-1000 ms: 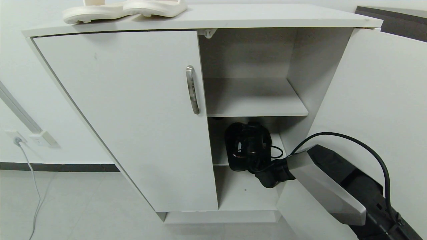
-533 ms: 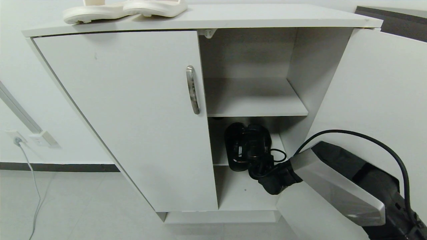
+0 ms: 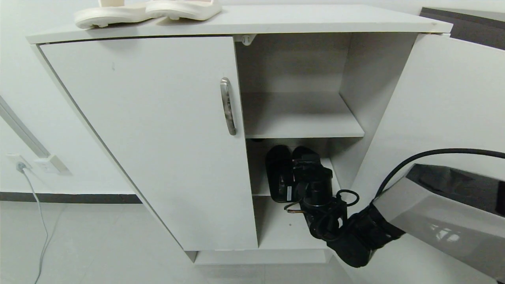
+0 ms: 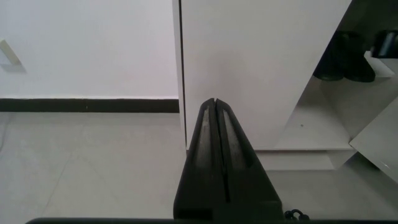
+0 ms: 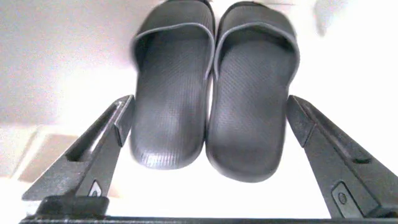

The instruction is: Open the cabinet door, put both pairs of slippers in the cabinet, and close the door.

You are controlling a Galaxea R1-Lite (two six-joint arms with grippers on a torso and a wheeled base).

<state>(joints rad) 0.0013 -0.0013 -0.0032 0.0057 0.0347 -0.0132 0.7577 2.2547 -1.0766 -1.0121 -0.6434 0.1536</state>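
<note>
Black rubber slippers (image 3: 279, 171) are on the white cabinet's (image 3: 138, 138) middle shelf (image 3: 260, 187). Right claw (image 5: 209, 106) spread wide around them, gripping nothing. Left claw (image 4: 214, 102) clenched. Next we'd back out, then fetch the cream foam slippers (image 3: 146, 12) off the cabinet top (image 3: 315, 17).

wall (image 3: 15, 59): white | floor (image 3: 98, 244): pale grey tile | baseboard (image 3: 71, 198): dark | socket (image 3: 17, 163): low left

black slippers (image 3: 279, 171), cream slippers (image 3: 181, 10), white cabinet (image 3: 138, 138)
</note>
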